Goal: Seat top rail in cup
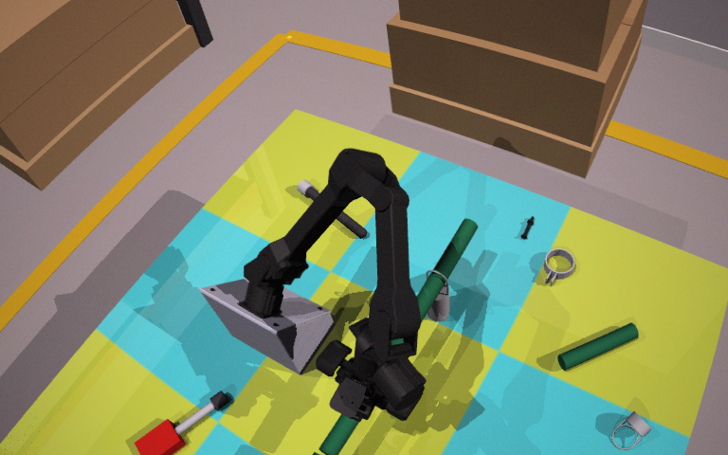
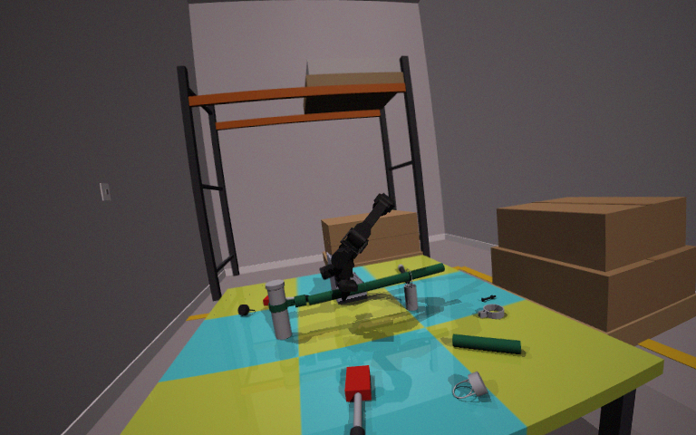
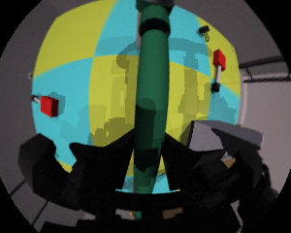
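Rail clamped, full seating unconfirmed

The green rail slopes through the loop cap, its cut end at the end cup; seating depth cannot be determined. The hand is clamped on the rail. The brace band sits below the post cap. Exterior view: a loose clamp ring lies near the surface's right edge.
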Controlling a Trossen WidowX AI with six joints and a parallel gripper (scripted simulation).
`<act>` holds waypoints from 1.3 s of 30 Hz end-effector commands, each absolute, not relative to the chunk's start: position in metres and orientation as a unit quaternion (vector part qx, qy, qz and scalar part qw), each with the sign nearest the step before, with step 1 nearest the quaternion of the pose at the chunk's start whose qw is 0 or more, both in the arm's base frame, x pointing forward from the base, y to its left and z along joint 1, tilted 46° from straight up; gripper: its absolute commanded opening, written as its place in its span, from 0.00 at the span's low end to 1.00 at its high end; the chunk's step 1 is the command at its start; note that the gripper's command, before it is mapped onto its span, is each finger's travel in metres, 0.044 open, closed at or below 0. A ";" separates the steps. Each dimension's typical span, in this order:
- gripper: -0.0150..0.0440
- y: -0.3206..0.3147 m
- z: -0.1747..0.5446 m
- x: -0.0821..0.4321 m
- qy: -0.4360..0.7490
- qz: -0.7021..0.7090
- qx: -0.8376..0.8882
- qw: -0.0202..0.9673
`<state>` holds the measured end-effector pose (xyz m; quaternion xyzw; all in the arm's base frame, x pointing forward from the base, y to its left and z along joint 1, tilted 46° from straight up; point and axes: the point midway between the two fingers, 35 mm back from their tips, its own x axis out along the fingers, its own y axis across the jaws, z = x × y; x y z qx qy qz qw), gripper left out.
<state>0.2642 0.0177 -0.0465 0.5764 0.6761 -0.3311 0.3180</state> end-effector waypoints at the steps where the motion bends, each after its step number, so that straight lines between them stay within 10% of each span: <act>1: 0.25 0.008 -0.051 0.267 0.671 -0.335 0.576 0.325; 39: 0.25 0.006 -0.055 0.266 0.672 -0.335 0.575 0.325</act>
